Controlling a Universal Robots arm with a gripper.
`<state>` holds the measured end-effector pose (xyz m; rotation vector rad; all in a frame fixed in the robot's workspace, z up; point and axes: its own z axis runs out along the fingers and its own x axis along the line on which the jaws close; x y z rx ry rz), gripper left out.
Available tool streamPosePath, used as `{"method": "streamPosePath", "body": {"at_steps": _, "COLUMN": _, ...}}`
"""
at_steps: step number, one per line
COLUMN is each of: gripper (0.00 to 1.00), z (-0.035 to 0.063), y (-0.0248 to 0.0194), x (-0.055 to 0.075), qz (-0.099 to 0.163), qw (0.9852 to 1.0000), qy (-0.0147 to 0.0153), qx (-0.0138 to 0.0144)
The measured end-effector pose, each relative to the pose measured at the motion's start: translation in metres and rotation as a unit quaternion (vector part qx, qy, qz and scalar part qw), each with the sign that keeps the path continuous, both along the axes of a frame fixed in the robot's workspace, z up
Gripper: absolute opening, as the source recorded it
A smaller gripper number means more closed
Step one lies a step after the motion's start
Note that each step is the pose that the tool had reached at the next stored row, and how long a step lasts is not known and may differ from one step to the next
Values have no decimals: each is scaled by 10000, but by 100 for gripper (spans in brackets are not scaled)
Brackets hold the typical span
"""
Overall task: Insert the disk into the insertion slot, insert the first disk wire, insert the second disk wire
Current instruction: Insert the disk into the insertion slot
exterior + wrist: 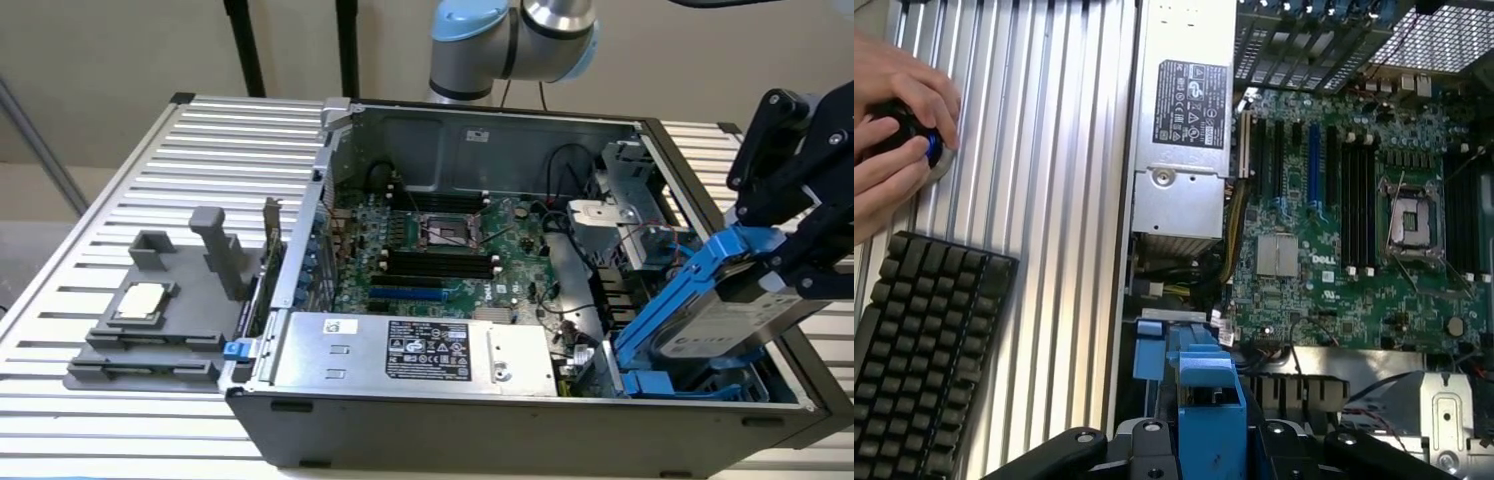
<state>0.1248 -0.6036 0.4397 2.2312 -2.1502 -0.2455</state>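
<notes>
Disk (731, 312): silver drive in a blue carrier frame, tilted steeply. Gripper (790, 272) is clamped on its upper end. The lower end sits at the blue-railed insertion slot (663, 384), in the computer case (534, 425) corner on the exterior view's right. Wrist view adds a person's hands (899, 95) near a black keyboard (924, 350).

Disk (734, 322): dull silver metal body, glossy bright blue plastic carrier frame.
Power-supply box (400, 350): brushed grey metal, printed paper label.
Counter (134, 170): ribbed pale metal, satin sheen.
Keyboard (924, 350): matt black plastic keys.
</notes>
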Motion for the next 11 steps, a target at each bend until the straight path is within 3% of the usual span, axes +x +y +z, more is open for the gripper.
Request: {"method": "streamPosePath", "body": {"at_steps": 11, "gripper": 33, "z": -60, "y": 0, "x": -1, "qz": -20, "qw": 10000, "qy": 19, "qx": 0}}
